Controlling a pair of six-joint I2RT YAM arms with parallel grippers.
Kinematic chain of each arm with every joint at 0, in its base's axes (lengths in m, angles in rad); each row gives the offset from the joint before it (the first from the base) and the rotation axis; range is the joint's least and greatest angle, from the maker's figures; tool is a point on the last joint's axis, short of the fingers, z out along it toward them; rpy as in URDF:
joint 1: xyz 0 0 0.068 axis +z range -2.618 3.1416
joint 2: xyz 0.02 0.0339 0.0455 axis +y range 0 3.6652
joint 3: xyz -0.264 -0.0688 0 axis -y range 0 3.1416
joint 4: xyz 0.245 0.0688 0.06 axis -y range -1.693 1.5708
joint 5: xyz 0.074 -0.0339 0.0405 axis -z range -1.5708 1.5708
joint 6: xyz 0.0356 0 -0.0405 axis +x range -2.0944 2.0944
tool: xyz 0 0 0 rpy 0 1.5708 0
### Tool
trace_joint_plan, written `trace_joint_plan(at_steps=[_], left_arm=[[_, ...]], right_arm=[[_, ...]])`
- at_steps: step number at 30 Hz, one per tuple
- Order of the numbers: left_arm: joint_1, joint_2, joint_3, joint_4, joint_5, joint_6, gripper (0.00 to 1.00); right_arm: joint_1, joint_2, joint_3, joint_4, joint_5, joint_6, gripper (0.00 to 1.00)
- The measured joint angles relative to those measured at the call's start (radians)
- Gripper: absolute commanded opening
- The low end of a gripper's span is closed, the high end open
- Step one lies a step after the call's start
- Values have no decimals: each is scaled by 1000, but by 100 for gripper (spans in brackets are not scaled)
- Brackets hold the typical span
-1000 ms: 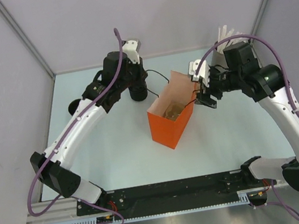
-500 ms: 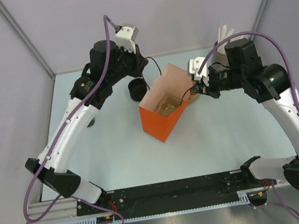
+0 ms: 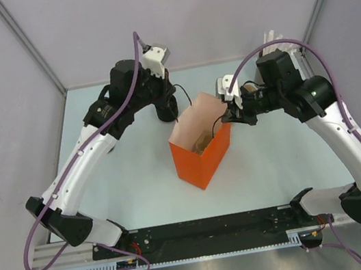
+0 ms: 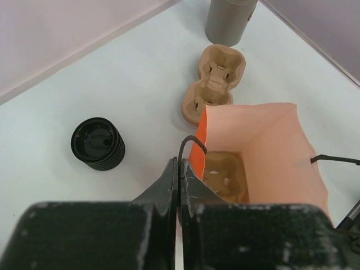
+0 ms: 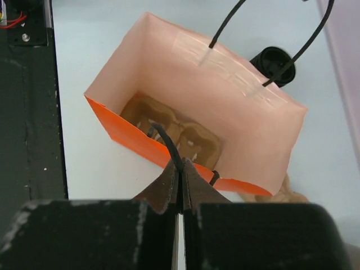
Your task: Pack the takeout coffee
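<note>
The orange bag (image 3: pixel 199 163) is held open mid-frame, its handles (image 4: pixel 185 139) clamped in the jaws of the left gripper (image 4: pixel 179 169) and right gripper (image 5: pixel 181 171). The takeout coffee (image 4: pixel 97 143) stands unpacked on the desk (image 4: pixel 112 73), at left in the left wrist view; one gripper must be freed to fetch it.

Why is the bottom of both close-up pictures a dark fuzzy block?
Left wrist view: that is the left hand, blurred so near the lens, while the black cup beyond is crisp. Right wrist view: likewise the right hand, with the orange bag sharp. Top view: evenly lit and sharp.
</note>
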Motion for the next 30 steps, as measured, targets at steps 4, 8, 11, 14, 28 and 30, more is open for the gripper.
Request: trace_joint_plan(at_steps=[4,8,11,14,28,30], left_arm=[[0,1,1,-14,6,18,0],[0,1,6,-14,29,29,1],[-1,1,7,-15,59,34,0],[-5,4,15,-23,85,35,0],[-173,220,317,-99,131,136,0],[-189,285,385,-104,125,142,0]], right_arm=[[11,21,-9,-23,15,0,0],[11,-2,-8,-29,31,0,0],[11,-24,-6,-37,50,0,0],[2,-51,2,-48,69,0,0],[-299,-225,-11,-85,157,15,0],[-335,-250,-32,-82,179,17,0]])
